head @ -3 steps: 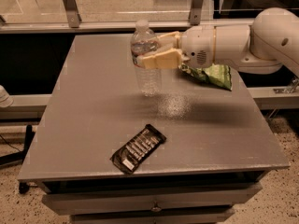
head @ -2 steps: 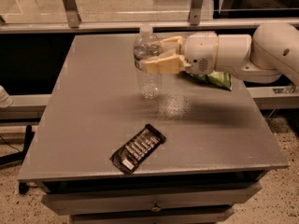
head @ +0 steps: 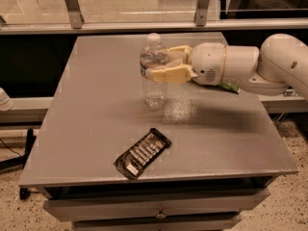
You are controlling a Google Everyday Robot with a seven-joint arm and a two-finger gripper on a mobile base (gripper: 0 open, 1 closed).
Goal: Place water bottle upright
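A grey table [head: 96, 105] is shown from above and in front, with a drawer front [head: 202, 207] seen below its near edge and a metal rail [head: 120, 27] running behind its far edge. A white robot arm [head: 284, 61] is extended in from the right, held roughly level above the table's far right part. At its end the gripper [head: 161, 64] is located above the table's middle, toward the far side, pointing left. Its two pale yellow fingers [head: 168, 74] are starting to open around the upper body of the water bottle [head: 154, 88], one finger laid across the near side and the other set against the far side. The water bottle is held upright, its white cap uppermost, and its base is seen at the table surface near the centre; whether the base rests fully on the surface cannot be told. A black snack packet [head: 142, 153] is laid flat near the front edge, well apart from the bottle. A green wrapper [head: 230, 86] is partly hidden under the arm, at the right of the table.
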